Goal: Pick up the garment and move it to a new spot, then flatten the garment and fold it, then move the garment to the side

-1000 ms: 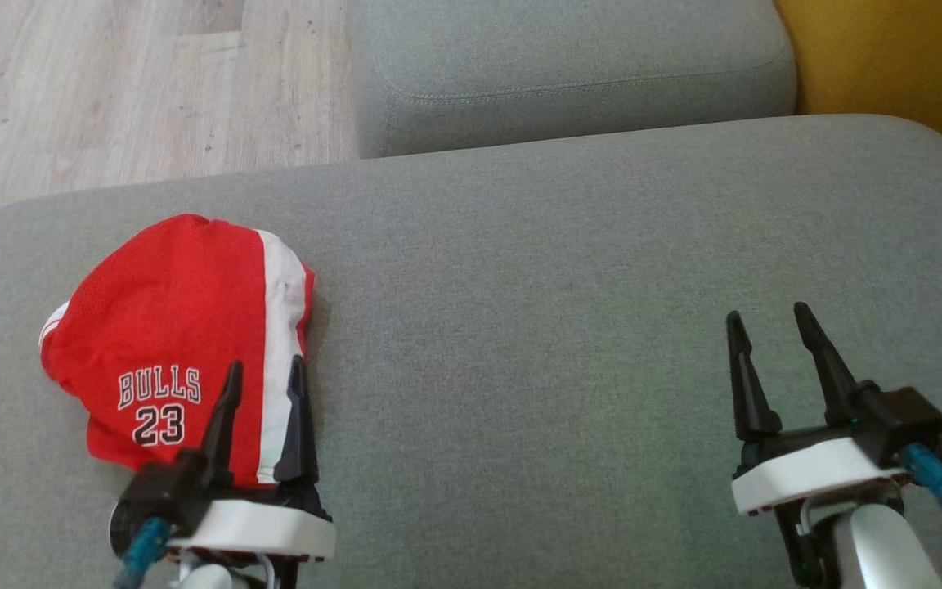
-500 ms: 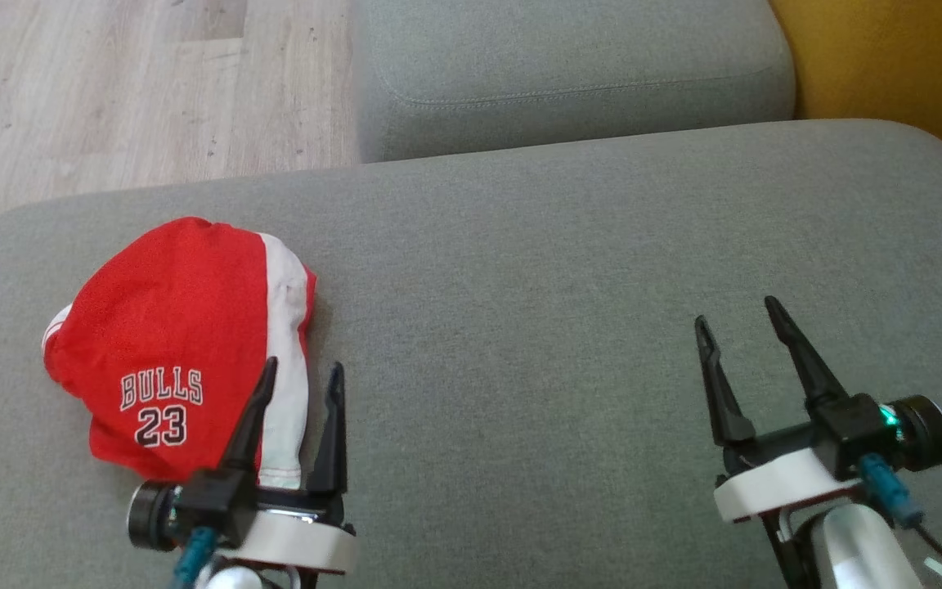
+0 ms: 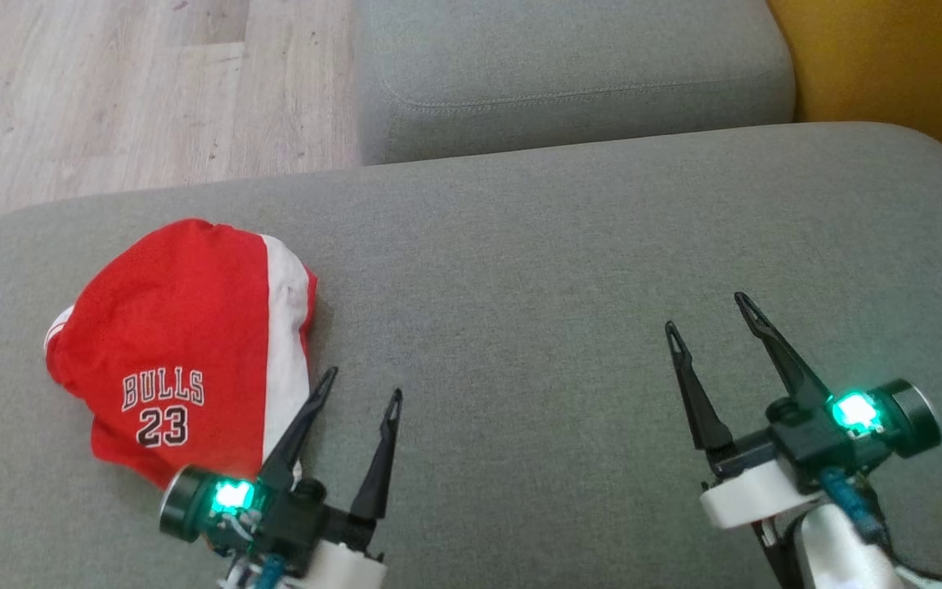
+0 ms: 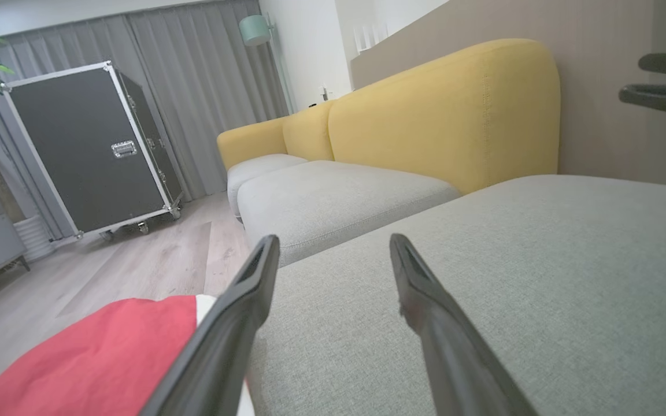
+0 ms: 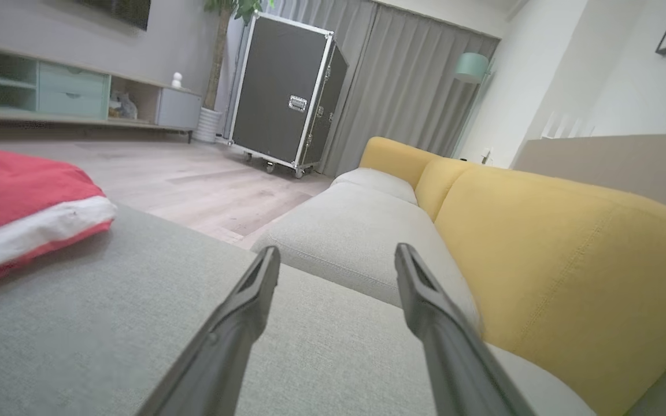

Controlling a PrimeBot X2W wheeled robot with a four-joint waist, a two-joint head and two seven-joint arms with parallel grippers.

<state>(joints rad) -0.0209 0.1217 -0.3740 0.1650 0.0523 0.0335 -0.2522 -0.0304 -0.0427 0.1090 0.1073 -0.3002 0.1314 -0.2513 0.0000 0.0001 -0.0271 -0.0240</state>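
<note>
The garment (image 3: 181,348) is a red mesh piece with a white stripe and "BULLS 23" print, lying folded at the left end of the grey cushion (image 3: 520,270). It also shows in the left wrist view as the garment (image 4: 96,358) at lower left and in the right wrist view as the garment (image 5: 15,208) at far left. My left gripper (image 3: 361,384) stands open just right of the garment's near corner, holding nothing. Over the cushion's right side my right gripper (image 3: 706,312) is open and empty.
A second grey seat cushion (image 3: 569,74) lies beyond, with a yellow sofa back (image 3: 888,57) at the right. Wooden floor (image 3: 111,90) is past the cushion's left edge. A black wheeled flight case (image 4: 90,150) stands on the floor by grey curtains.
My left gripper has moved right, off the garment to the bare cushion beside it. My right gripper has shifted left and turned. Both stay open. The garment has not moved.
</note>
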